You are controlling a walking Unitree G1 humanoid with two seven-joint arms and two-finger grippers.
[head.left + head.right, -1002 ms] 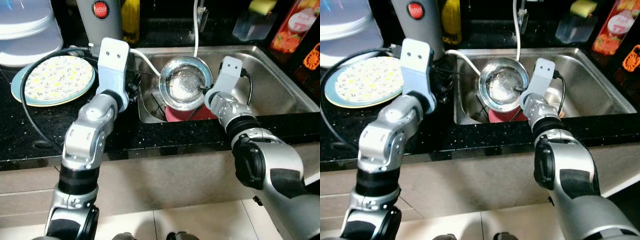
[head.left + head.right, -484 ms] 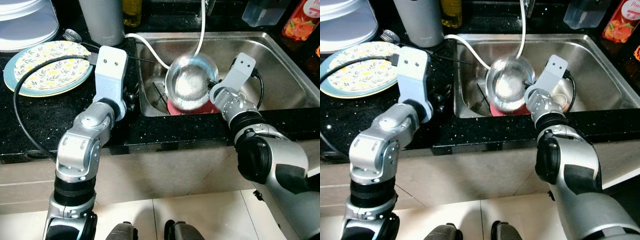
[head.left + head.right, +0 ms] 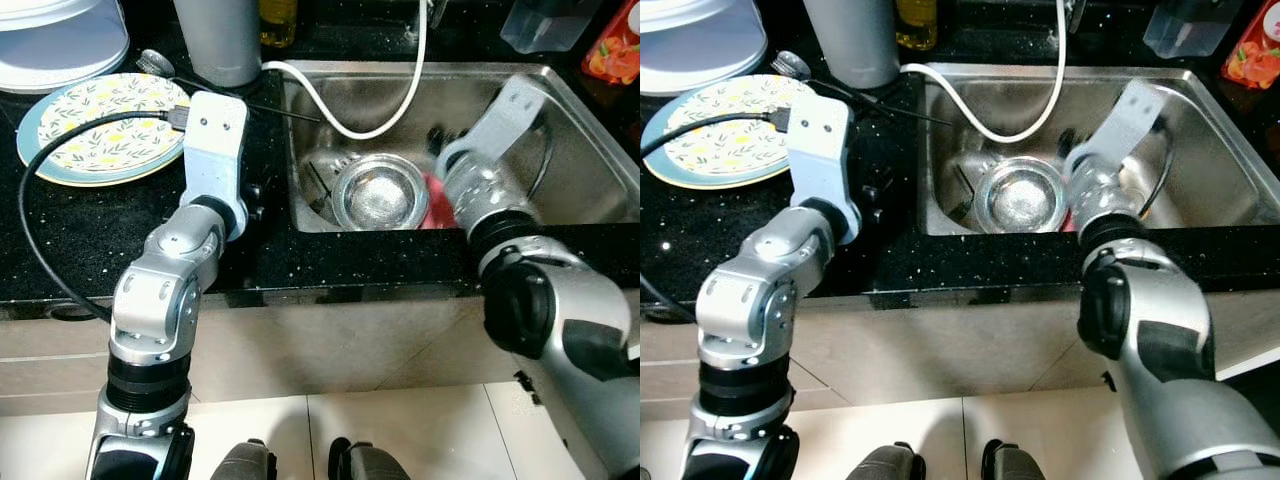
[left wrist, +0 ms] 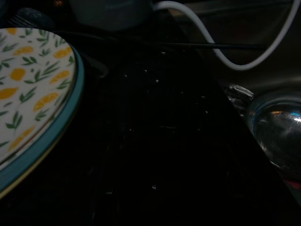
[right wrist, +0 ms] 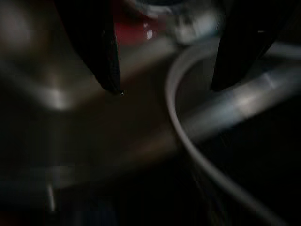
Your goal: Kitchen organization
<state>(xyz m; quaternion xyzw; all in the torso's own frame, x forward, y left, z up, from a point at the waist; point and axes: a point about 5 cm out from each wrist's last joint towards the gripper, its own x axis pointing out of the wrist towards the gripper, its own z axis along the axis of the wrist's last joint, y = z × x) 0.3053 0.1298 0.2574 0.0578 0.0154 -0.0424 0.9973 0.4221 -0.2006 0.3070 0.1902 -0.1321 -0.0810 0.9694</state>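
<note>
Steel bowl (image 3: 380, 192) sits upright, shiny, in the sink (image 3: 580, 170); right pincer (image 5: 162, 87) parted.

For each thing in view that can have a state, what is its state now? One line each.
Steel bowl: upright on the sink floor, not held.
Patterned plate: flat on the counter, nothing on it.
White hose: hanging into the sink.
Right gripper: open, above the sink.
Left arm: over the counter.
</note>
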